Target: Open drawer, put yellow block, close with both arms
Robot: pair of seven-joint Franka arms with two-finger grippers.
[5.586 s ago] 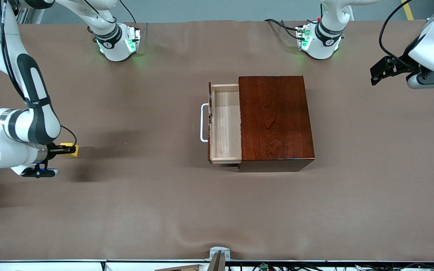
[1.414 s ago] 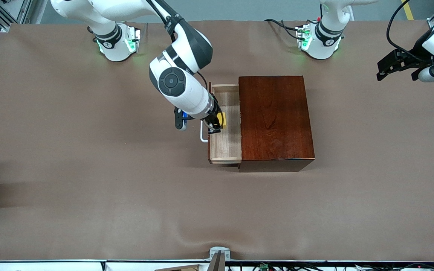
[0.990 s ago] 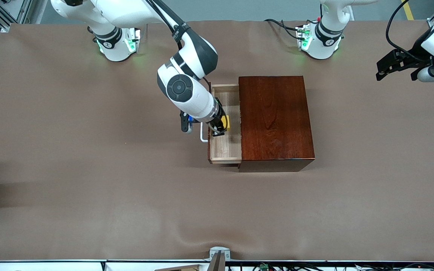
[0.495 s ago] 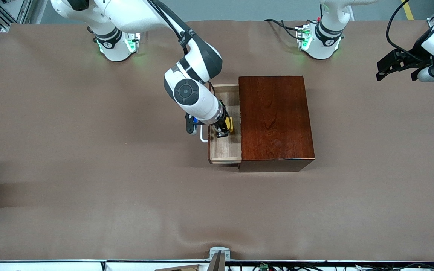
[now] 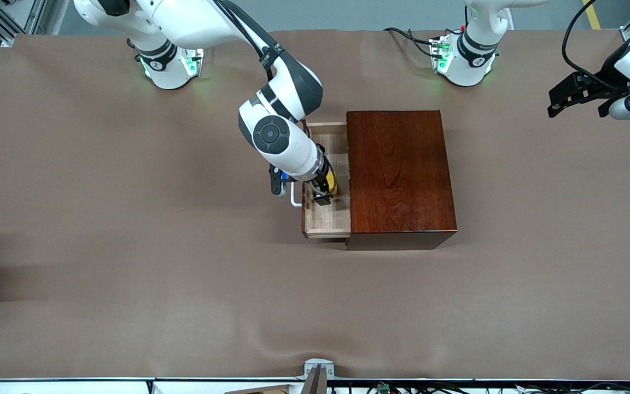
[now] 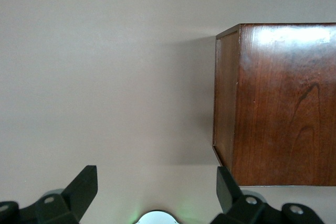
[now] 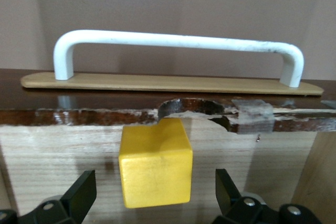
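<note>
Jaws of the right gripper (image 7: pixel 152 203) stand wide — the yellow block (image 7: pixel 155 163) sits free between them in the drawer (image 5: pixel 327 216), at the box's (image 5: pixel 400 175) nine o'clock. Left gripper (image 6: pixel 155 200) waits open over bare table. Risk: withdrawing, a finger (image 7: pixel 79 192) clips the block or the white handle (image 7: pixel 178 43).

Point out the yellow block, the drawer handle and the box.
yellow block (image 7: pixel 155 163): right wrist view, front face.
drawer handle (image 7: pixel 178 40): right wrist view, middle of the bar.
box (image 5: pixel 397 169): front view, top panel.
</note>
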